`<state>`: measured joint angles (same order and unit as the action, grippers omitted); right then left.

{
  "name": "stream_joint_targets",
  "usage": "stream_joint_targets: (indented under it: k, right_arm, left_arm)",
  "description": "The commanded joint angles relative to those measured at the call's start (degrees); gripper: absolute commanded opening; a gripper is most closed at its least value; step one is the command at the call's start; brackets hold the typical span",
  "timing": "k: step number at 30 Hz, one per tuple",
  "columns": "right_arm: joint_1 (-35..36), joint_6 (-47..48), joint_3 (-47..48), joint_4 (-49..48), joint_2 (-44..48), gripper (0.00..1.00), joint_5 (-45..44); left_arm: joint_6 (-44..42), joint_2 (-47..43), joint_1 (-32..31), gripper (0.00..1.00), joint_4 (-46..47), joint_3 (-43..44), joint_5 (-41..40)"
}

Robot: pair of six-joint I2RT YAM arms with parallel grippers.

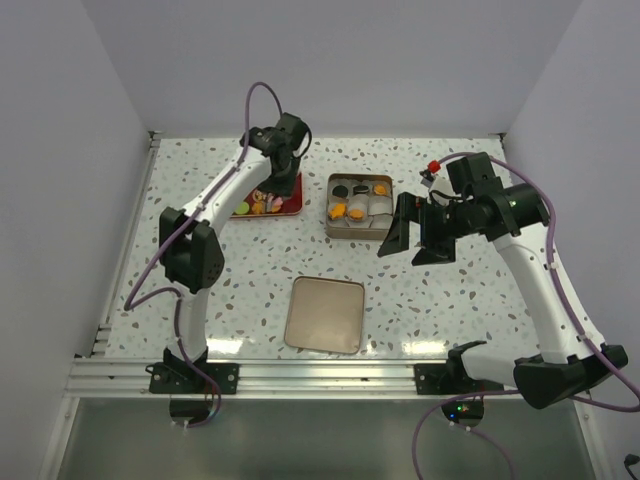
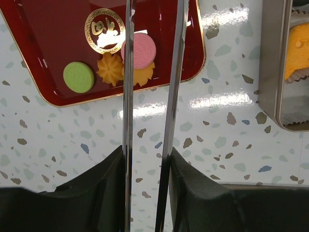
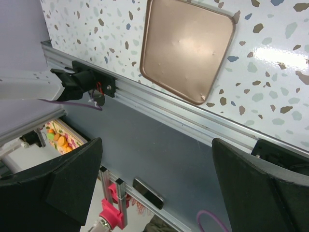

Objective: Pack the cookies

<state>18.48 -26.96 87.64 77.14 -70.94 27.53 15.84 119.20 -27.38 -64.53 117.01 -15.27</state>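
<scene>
Left gripper [image 2: 153,14]: blades a narrow gap apart, nothing seen between them, over red tray [image 2: 43,38]. Cookies [image 2: 111,68] sit along tray's near edge. Pink cookie [image 2: 142,50] is under left blade and gap. Right gripper [image 1: 413,240]: wide open, empty, well off tray.

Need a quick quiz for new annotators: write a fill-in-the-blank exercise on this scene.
1. The pink cookie lies on a ____ tray.
2. In the left wrist view, the round cookie left of the orange flower-shaped cookie is ____.
3. The right end effector stands wide ____, holding nothing.
Missing words: red; green; open.
</scene>
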Motion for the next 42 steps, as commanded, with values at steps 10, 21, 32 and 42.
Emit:
stream_joint_targets:
  k: [10, 21, 32, 42]
  right_arm:
    - [0.24, 0.59, 1.40, -0.06, 0.45, 0.99, -0.55]
    - [0.24, 0.42, 1.48, 0.11, 0.97, 0.99, -0.55]
    - [0.15, 0.51, 1.57, 0.38, 1.15, 0.99, -0.81]
    - [0.15, 0.68, 1.13, 0.20, 1.06, 0.99, -0.81]
  left_arm:
    - [1.21, -5.29, -10.85, 0.34, 2.74, 4.72, 5.42]
    - [2.44, -2.13, -15.07, 0.33, 7.05, 4.63, 10.25]
    - [4.38, 2.53, -16.57, 0.34, 10.39, 5.60, 13.24]
    - [5.70, 5.34, -16.83, 0.35, 12.32, 6.04, 15.00]
